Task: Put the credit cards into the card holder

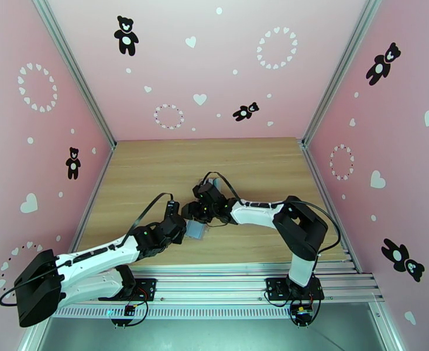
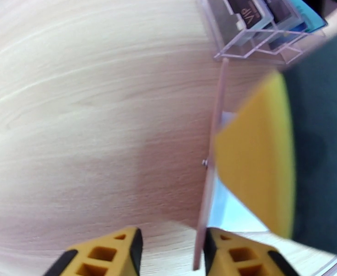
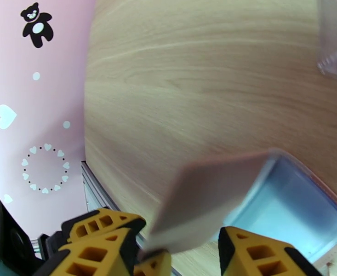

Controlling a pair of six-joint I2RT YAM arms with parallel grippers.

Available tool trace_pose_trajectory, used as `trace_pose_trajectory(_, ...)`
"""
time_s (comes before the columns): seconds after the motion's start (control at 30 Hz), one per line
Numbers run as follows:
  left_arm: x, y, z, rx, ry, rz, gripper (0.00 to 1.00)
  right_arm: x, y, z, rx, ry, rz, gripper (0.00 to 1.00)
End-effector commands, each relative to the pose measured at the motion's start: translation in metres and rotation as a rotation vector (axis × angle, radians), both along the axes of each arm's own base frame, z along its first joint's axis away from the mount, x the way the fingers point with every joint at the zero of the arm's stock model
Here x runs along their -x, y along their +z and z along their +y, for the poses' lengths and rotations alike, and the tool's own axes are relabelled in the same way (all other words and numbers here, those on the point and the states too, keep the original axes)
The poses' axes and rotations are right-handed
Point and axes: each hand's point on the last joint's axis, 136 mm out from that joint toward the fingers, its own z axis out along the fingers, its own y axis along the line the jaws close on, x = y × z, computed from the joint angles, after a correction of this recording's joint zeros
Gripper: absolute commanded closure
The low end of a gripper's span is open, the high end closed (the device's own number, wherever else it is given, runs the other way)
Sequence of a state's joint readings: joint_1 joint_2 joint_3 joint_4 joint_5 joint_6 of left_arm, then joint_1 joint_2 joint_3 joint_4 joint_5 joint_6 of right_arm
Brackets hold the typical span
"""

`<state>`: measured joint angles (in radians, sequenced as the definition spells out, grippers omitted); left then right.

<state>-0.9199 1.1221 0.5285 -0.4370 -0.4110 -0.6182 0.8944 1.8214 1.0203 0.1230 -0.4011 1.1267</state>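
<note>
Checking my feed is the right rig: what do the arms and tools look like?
The left arm and right arm have white links, black joints, looping black cables, green lights. The left tool and right tool have yellow fingers with square cut-outs.

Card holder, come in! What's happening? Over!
Left gripper open, straddling card holder cover. Right gripper at cover, grip unclear. Holder open. Credit cards in clear rack.

Light wood bench point(image 1: 155, 171); pink walls point(image 1: 38, 141) carry black bear stickers point(image 1: 126, 35). Clear slotted stand point(image 2: 235, 50) rests on the bench.
</note>
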Motion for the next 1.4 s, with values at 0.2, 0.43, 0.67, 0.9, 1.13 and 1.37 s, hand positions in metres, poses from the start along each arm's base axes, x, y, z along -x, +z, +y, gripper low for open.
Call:
trace_pose_trajectory(0.2,-0.006,-0.002,0.005,-0.015,0.053,-0.003,0.65,0.014,-0.002,-0.016,0.025,-0.024,-0.004,0.49)
trace_pose_trajectory(0.43,-0.007,-0.008,-0.006,0.055,0.032,0.018,0.73,0.025,-0.016,-0.027,0.055,-0.034,0.017,0.5)
trace_pose_trajectory(0.67,-0.004,-0.01,-0.033,0.181,-0.038,0.043,0.77,0.028,-0.028,-0.045,0.093,-0.057,0.025,0.5)
trace_pose_trajectory(0.9,-0.004,-0.005,-0.052,0.279,-0.078,0.051,0.8,0.026,-0.021,-0.064,0.099,-0.088,0.011,0.5)
trace_pose_trajectory(1.13,-0.006,-0.002,-0.072,0.355,-0.105,0.071,0.81,0.023,-0.014,-0.077,0.105,-0.112,0.0,0.5)
trace_pose_trajectory(1.37,-0.002,-0.006,-0.096,0.481,-0.111,0.12,0.81,0.019,-0.016,-0.085,0.111,-0.135,0.0,0.5)
